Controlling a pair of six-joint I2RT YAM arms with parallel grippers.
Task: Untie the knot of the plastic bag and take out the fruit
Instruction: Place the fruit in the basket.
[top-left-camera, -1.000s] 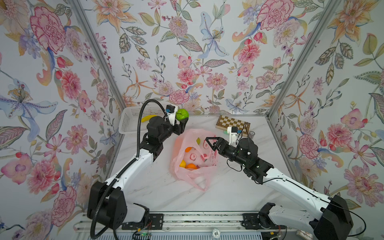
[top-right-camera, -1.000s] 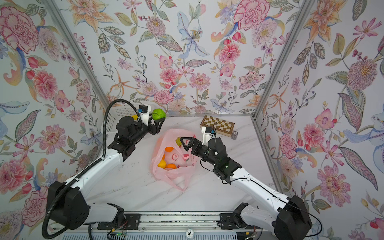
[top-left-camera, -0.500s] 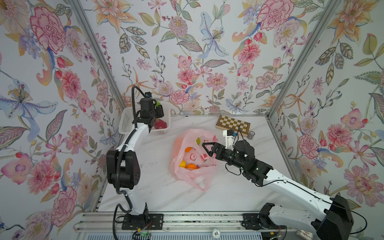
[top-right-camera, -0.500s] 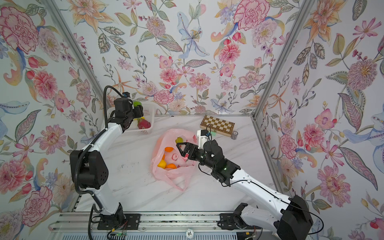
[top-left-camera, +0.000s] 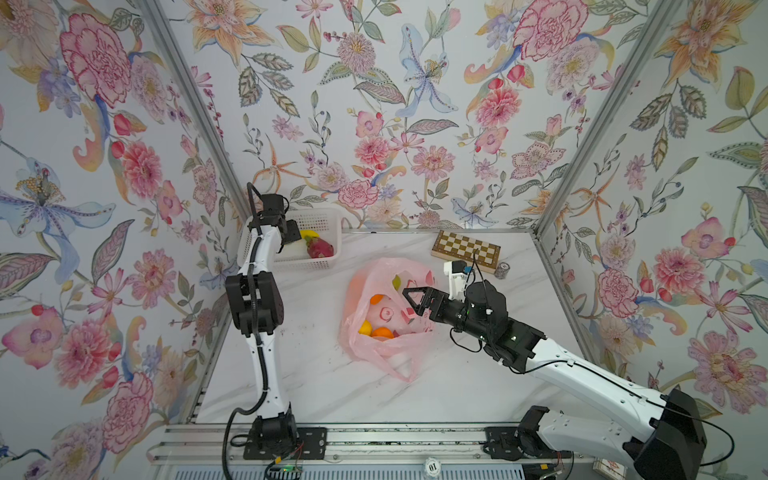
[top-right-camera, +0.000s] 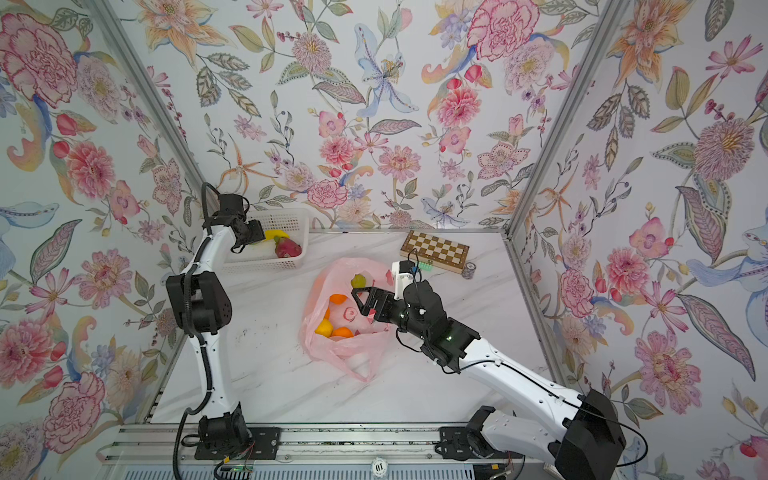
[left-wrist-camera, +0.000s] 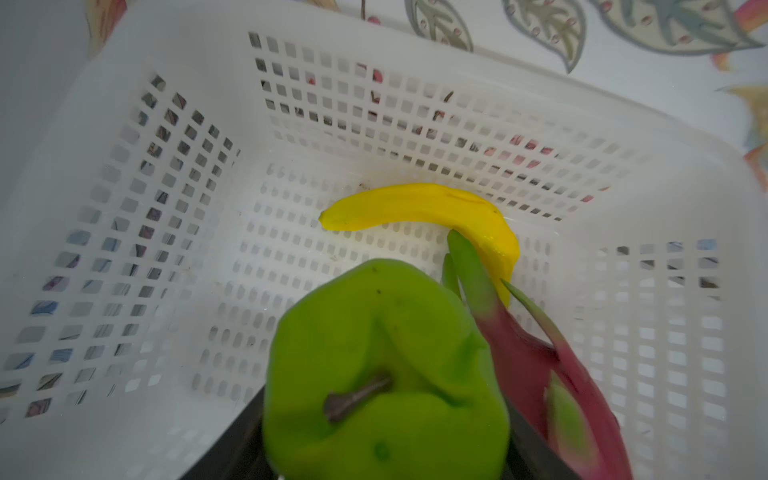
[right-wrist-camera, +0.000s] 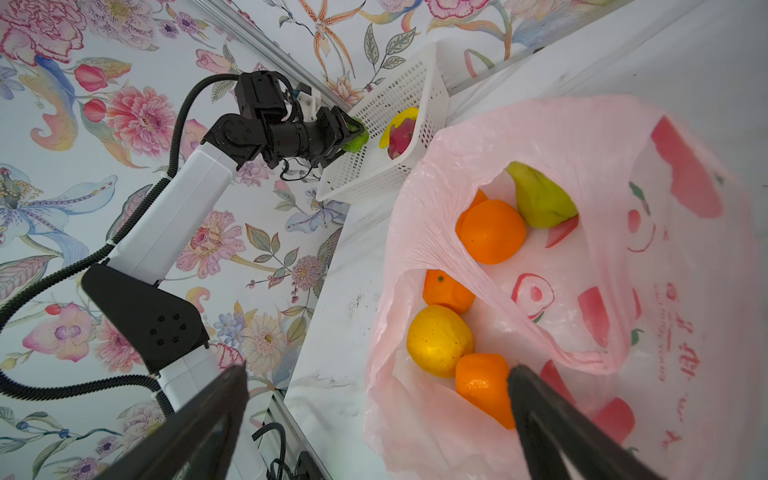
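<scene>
Over basket (left-wrist-camera: 332, 124), green fruit (left-wrist-camera: 386, 374) clamped between left jaws.

The pink plastic bag (top-left-camera: 395, 351) lies slumped open at table centre, holding oranges (right-wrist-camera: 492, 230), a yellow fruit (right-wrist-camera: 439, 340) and, at its 12 o'clock edge, a yellow-green one (top-left-camera: 397, 281); at 10 o'clock a magenta dragon fruit (top-left-camera: 320, 248) lies in the basket (top-left-camera: 320, 218) and the left gripper (right-wrist-camera: 352, 135) clamps a green fruit (left-wrist-camera: 386, 374).

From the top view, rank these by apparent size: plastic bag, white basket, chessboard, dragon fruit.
1. plastic bag, clearly largest
2. white basket, though partly hidden
3. chessboard, somewhat smaller than the basket
4. dragon fruit, smallest
</scene>
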